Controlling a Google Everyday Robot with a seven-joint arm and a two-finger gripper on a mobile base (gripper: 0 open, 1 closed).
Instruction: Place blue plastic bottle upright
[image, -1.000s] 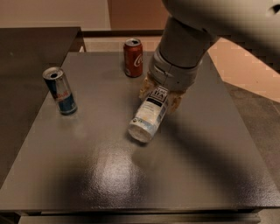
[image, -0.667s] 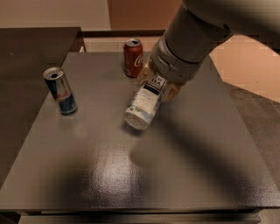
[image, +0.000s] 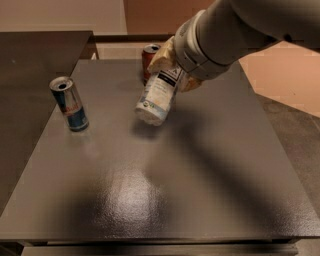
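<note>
My table (image: 165, 200) has open room across its near half and right side. The gripper (image: 175, 72), over the far middle, clasps the blue plastic bottle (image: 157, 97), tilted clear of the surface (higher, nearer the red can (image: 149, 52) than a second ago).

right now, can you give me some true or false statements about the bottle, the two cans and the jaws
1. The blue plastic bottle stands upright on the table. False: it is tilted, held by the gripper over the far half of the table.
2. The gripper's jaws are shut on the bottle. True.
3. The energy drink can lies on its side. False: it stands upright near the table's left edge in the camera view.
4. The red cola can is partly hidden behind the bottle and gripper. True.
5. The energy drink can touches the bottle. False: bare table lies between them.
</note>
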